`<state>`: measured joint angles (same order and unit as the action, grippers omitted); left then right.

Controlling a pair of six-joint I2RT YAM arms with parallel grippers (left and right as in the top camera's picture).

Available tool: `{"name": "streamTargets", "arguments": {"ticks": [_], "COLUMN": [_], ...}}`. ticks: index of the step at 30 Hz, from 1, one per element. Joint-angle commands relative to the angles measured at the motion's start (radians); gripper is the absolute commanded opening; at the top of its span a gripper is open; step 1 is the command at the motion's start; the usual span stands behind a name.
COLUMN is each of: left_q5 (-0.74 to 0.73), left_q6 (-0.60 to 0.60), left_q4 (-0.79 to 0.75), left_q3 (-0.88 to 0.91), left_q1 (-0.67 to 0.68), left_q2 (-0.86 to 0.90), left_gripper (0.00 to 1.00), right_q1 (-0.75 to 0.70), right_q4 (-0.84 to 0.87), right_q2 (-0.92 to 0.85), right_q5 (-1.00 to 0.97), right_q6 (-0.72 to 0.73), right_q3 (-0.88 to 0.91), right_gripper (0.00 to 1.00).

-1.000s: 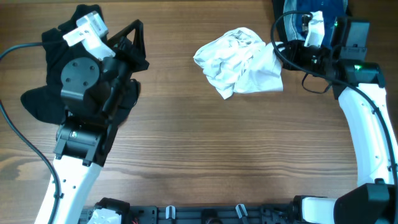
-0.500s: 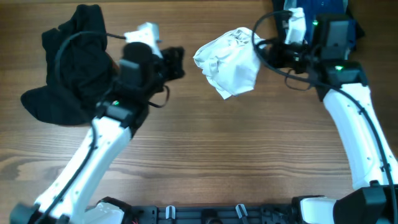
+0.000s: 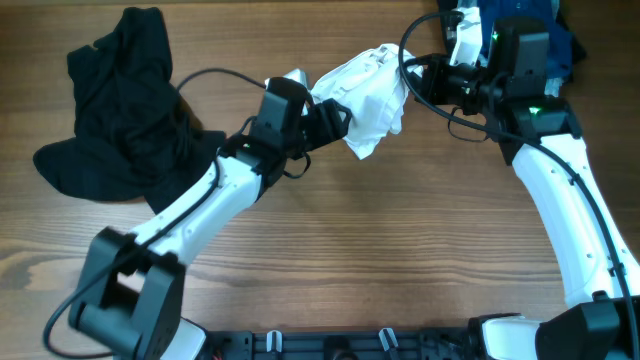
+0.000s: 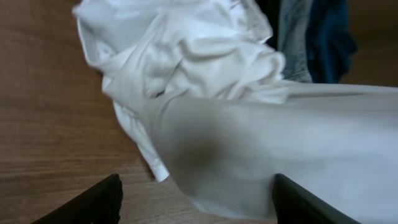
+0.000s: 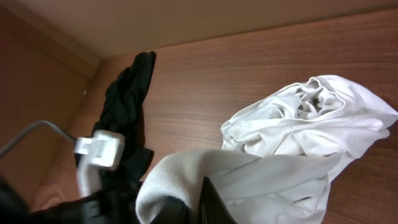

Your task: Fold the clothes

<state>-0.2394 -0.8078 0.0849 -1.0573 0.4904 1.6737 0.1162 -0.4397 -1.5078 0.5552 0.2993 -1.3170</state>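
Crumpled white fabric T-shirt (image 3: 362,92) sits bunched near the wooden worktop's (image 3: 400,240) far edge. The right end effector (image 3: 412,88) is clamped tight on its cloth. The left end effector (image 3: 338,120) gapes wide, nothing between its fingers.

No readable text, label, brand, number or sign is visible in any view: none on the white T-shirt (image 3: 365,95), the black garment (image 3: 115,110) or the table (image 3: 400,260).
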Motion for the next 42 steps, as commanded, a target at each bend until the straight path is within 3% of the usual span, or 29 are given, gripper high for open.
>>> {"name": "streamTargets", "arguments": {"ticks": [1,5,17,22,30,42], "left_q5": [-0.046,-0.060,-0.056,-0.067,-0.066,0.150], "left_q6": [-0.144,-0.216,-0.399,-0.613,-0.692,-0.863], "left_q4": [-0.037,-0.117,-0.374,-0.382,-0.341,-0.343], "left_q3": [0.005,0.005,0.005,0.005,0.005,0.005], "left_q1": [-0.004,-0.004,0.005,0.019,0.095,0.210], "left_q2": [0.066,0.113,0.179,0.179,0.179,0.179], "left_gripper": [0.81,0.84,0.79,0.73,0.70,0.63], "right_q1": [-0.002,-0.002,-0.002,-0.002,-0.002,-0.002], "right_q4": [0.007,0.006,0.006,0.008,0.009,0.005], "right_q2": [0.008,0.008,0.008,0.008,0.008,0.008], "right_q5": [-0.005,-0.005,-0.005,-0.005,-0.006,-0.005], "right_q6": [0.014,0.012,0.007,0.007,0.006,-0.005], "right_q3": [-0.006,-0.006,-0.006,-0.006,-0.006,-0.006], "right_gripper": [0.04,0.04,0.04,0.04,0.04,0.05]}}
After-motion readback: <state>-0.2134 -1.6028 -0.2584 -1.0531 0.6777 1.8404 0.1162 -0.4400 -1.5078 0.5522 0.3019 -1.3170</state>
